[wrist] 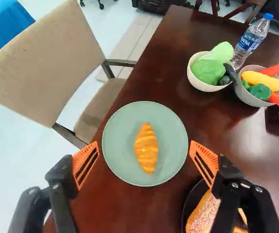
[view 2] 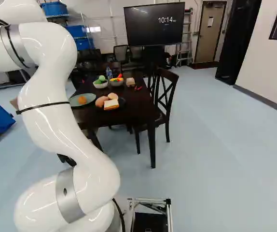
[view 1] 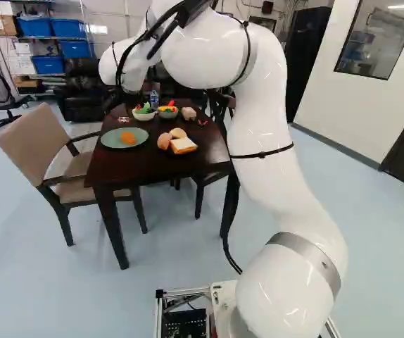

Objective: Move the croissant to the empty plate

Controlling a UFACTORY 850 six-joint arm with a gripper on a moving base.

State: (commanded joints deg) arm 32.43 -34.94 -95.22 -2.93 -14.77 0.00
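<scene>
Croissant: we see it point(wrist: 146, 150) lying on the green plate point(wrist: 117, 162), near the middle, with bare plate all around it. It looks light, probably a toy, with shallow ridges along its body; we cannot tell whether it is firm or squashy.
Handling: we would expect little weight and no great fragility, but the tapered ends could slip or pivot. A gentle squeeze should be enough.
Hold: the thick middle suits us best, taken across the narrow width. Its long side runs roughly ahead of the pincer point(wrist: 145, 147), so the fingers already face its two flanks.
Pincer: wide open, the orange pads point(wrist: 83, 156) well apart, holding nothing. Neither pad touches the croissant.
Croissant from pincer: ahead of it, close to centred between the two fingers' lines; we judge there is a gap still to cross.
Black plate: beside the pincer, partly behind the finger away from the chair point(wrist: 37, 73), its rim point(wrist: 185, 211) showing around a seeded roll point(wrist: 203, 213). It is taken, so it is no target.
Bowls: the bowl of greens point(wrist: 201, 85) and the bowl of mixed vegetables point(wrist: 248, 97) stand farther ahead on the table point(wrist: 176, 58), away from the chair.
Progress: we see no other plate without food, so the croissant seems already placed. If so, we should back off straight, keeping the pads clear of the green plate's rim.
</scene>
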